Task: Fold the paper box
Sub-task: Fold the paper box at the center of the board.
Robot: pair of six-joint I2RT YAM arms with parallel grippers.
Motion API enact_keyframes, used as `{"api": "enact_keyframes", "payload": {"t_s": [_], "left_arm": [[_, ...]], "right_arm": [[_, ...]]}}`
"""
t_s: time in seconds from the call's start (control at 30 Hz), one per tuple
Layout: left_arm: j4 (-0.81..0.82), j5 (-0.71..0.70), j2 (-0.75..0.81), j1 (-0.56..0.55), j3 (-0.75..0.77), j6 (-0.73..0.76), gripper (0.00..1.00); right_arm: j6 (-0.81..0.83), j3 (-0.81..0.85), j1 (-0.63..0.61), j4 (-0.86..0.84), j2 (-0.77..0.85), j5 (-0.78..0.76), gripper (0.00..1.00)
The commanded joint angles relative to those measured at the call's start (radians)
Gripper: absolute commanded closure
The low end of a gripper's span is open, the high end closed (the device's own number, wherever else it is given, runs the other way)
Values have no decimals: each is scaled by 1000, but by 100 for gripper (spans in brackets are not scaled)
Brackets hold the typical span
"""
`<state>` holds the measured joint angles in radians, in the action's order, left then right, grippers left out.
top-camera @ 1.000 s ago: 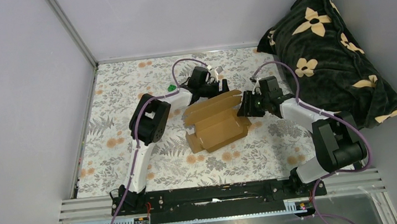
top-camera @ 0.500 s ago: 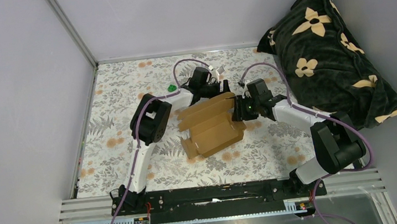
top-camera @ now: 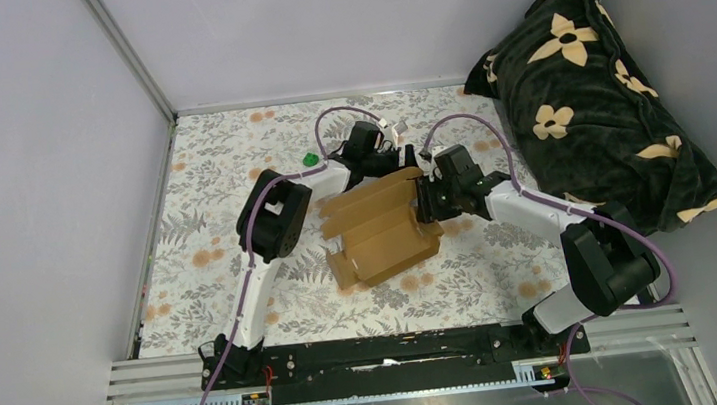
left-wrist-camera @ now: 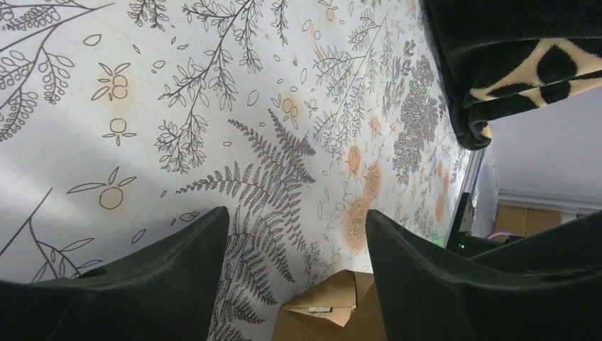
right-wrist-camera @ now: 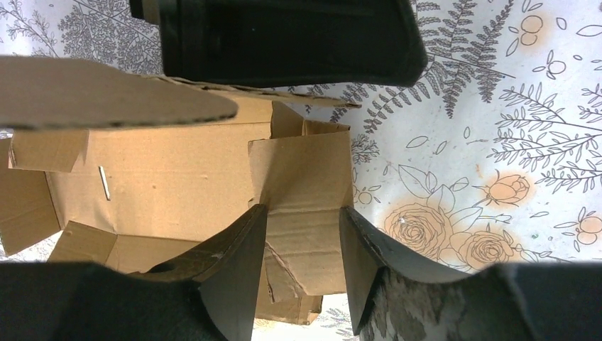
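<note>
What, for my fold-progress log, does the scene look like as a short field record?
paper box: partly folded, top open, between the grippers
left gripper: open, empty, at box's far edge
right gripper: open, at box's right-end flap
small green piece: far left of box, apart
blanket: black, flowered, far right

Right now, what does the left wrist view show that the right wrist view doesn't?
Left wrist only: the dark blanket and the empty gap between the left fingers. Right wrist only: the box's open inside and flaps, the right fingers either side of one flap; grip unclear. Both: the box, just a corner in the left view, and the floral tablecloth.
</note>
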<state>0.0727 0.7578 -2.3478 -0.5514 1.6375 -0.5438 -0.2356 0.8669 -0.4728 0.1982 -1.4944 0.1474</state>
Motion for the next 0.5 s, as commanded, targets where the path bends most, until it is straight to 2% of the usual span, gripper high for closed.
{"api": "enact_keyframes", "payload": {"t_s": [0.0, 0.47], "left_arm": [[31, 19, -23, -16, 8, -8, 23], [61, 21, -10, -36, -18, -25, 23]], "right_arm": [[18, 44, -23, 5, 1, -12, 50], [4, 79, -26, 28, 42, 10, 49]]}}
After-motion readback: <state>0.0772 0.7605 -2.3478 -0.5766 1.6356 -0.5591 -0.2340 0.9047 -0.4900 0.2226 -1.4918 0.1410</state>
